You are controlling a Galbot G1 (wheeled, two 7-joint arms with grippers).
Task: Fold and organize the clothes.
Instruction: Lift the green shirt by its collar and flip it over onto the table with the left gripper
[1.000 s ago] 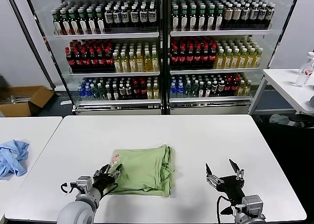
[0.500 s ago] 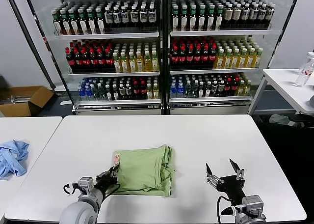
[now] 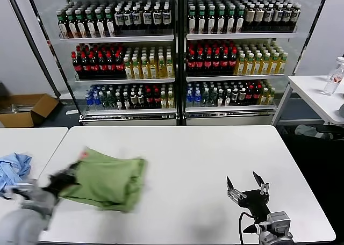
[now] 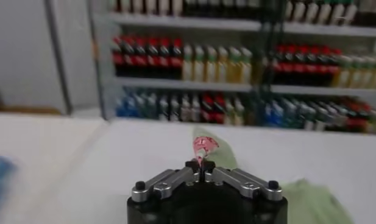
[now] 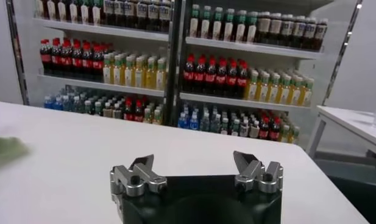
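Two arms show in the head view, and only the left one is at work. The left gripper (image 3: pixel 69 176) is held at about eight o'clock, well above the white table (image 3: pixel 215 153), its jaws pressed together on a corner of the green polo shirt (image 3: pixel 107 180); the left wrist view shows the fingertips pinching a peak of fabric (image 4: pixel 207 149) that carries the red-and-white checkered print. The folded shirt lies on the left part of the table, its gripped corner raised, the rest trailing toward the table's middle; it is smeared in the head view, so whether the far edge rests flat on the surface is hard to tell. The right gripper (image 3: pixel 248 184) hangs at about five o'clock over the near right part of the table, jaws spread wide and holding nothing, well apart from the shirt. A light blue cloth (image 3: pixel 12 170) lies on the neighbouring table at nine o'clock. A drinks cooler (image 3: pixel 177 51) full of bottles stands at twelve o'clock behind the table.
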